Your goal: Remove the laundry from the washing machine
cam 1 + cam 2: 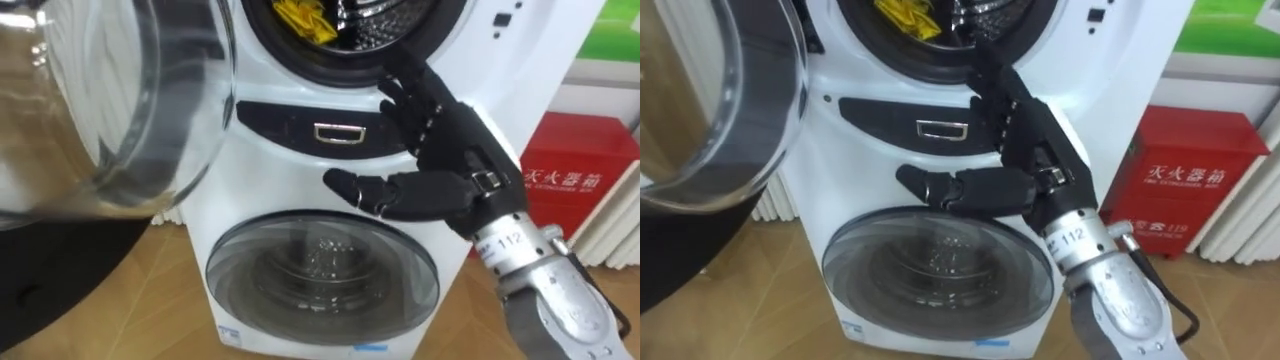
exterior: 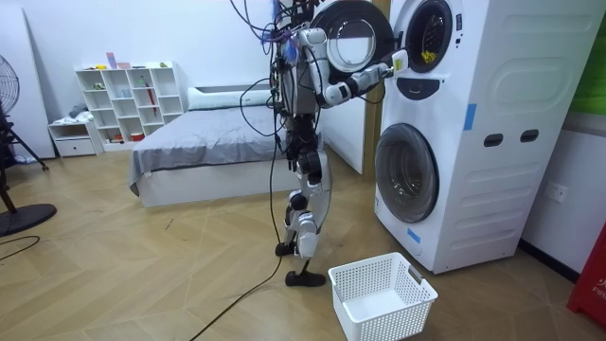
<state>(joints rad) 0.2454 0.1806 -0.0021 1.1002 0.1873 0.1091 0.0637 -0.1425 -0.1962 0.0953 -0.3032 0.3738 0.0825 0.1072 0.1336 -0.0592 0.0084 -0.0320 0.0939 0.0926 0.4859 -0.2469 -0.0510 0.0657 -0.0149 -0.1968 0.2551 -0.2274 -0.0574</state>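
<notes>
The right hand (image 1: 445, 150) is raised before the stacked washing machine (image 2: 473, 123). Its fingers are released and straight, grasping nothing, and the thumb stretches sideways. Above the fingertips, toward the thumb's side, a yellow garment (image 1: 305, 20) lies inside the open upper drum (image 1: 385, 35), apart from them. The round glass door (image 1: 130, 110) hangs open well beyond the thumb. Below the palm sits the lower drum's closed door (image 1: 320, 265). The room view adds a white laundry basket (image 2: 367, 266) on the floor by the robot's feet, far below the hand.
</notes>
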